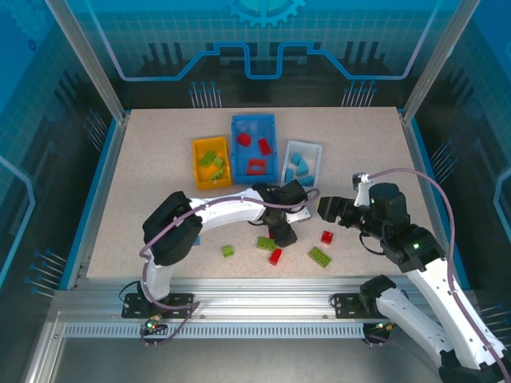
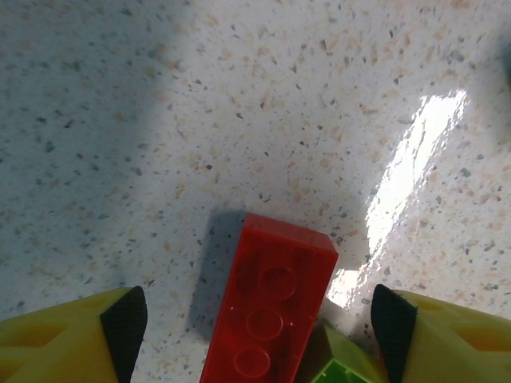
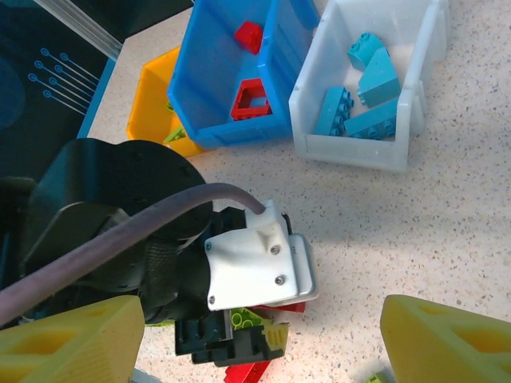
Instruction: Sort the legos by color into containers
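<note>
Left hand [image 2: 259,331] spread wide, empty, low over counter [image 2: 200,120]. Red brick [image 2: 271,315] sits lower centre of left wrist frame, between the fingertips, untouched, long axis bottom-to-top with a slight lean right, so the jaws span its narrow width. Green brick [image 2: 343,369] crowds its lower right. Right hand [image 1: 327,209] open, empty, farther off.
</note>
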You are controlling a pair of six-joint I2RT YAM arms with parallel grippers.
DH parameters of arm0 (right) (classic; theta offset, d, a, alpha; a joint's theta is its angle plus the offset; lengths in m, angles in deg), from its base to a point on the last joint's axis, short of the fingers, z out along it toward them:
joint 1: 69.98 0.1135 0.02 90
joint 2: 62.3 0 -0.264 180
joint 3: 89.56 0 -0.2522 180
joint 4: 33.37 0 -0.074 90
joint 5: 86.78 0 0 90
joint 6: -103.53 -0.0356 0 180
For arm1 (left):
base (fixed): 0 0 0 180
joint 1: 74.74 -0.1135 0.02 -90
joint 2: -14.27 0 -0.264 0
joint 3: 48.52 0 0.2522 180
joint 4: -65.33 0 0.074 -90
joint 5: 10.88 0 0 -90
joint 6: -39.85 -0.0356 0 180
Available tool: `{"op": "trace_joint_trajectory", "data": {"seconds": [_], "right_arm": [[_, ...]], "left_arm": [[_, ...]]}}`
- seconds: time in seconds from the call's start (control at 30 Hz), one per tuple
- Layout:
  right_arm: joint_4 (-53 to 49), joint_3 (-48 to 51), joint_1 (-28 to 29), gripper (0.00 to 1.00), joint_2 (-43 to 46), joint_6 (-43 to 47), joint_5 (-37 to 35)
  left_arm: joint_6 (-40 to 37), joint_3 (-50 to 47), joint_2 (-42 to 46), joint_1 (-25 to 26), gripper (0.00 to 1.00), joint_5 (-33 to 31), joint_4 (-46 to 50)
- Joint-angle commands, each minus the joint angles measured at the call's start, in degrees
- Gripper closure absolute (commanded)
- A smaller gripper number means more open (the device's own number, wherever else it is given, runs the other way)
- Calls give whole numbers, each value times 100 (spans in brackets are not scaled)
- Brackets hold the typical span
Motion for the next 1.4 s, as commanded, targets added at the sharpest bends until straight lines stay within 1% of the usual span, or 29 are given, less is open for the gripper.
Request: {"op": "trace_joint_trajectory", "data": {"seconds": [0.0,0.07,0.17,0.33,0.43,0.53,0.63,0.77,0.83,0.97,1.1,1.2,1.37], "right_arm": [[-224,-54,29,21,-26,-144,117],[-207,-73,32,21,-56,-142,117],[-162,-64,22,22,-73,-161,135],[-170,-55,13,23,-59,-157,168],[-188,-57,9,23,-56,-144,179],[-143,-79,12,24,-74,-114,270],[4,-103,13,25,-83,17,531],[695,-103,13,26,-77,277,1600],[916,-198,38,26,-257,344,1965],[1093,-539,234,26,-752,450,1902],[1418,-783,405,27,-1243,405,1689],[1572,-1027,551,28,-1649,432,1459],[2020,-1260,700,28,-2301,443,1148]], "left_arm": [[-133,161,-232,12,24,201,143],[-107,110,-290,12,28,226,100],[-47,91,-407,12,37,258,31],[64,44,-472,3,57,239,-175],[90,2,-430,-6,67,143,-305],[151,-58,-286,-49,72,-11,-445],[287,-43,-6,-262,75,-86,-460],[607,106,546,-800,75,-57,-313],[791,296,739,-1099,75,-1,-188],[1098,835,804,-1762,75,-141,-10],[1426,1812,268,-2297,76,-532,238],[1733,2584,-310,-2610,76,-570,311],[2222,4043,-1453,-2891,75,-626,640]]}}
